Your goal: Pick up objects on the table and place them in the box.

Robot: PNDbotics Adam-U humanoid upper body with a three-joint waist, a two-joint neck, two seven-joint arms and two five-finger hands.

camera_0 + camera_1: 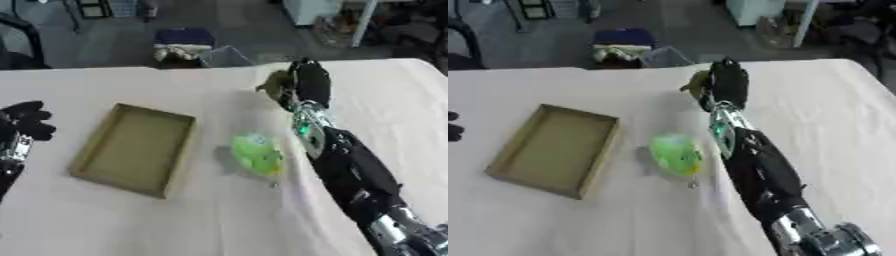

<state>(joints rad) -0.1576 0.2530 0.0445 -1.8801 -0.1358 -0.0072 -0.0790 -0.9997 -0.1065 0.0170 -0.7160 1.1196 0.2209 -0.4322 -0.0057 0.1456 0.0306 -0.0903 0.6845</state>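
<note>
One thing lies on the table (105,225) outside the box (133,149), and the box looks empty. In the left eye view, the right hand (311,85) reaches out past the box's far right corner, holding up a dull olive thing (275,85). A bright green rounded object (256,154) sits just right of the box, untouched. The left hand (28,121) idles left of the box, fingers spread open.

In the right eye view, the olive thing (698,84) peeks out at the hand's (728,85) left side. I'd say the first pick is under way; next it needs a carry leftwards over the box (555,149).
</note>
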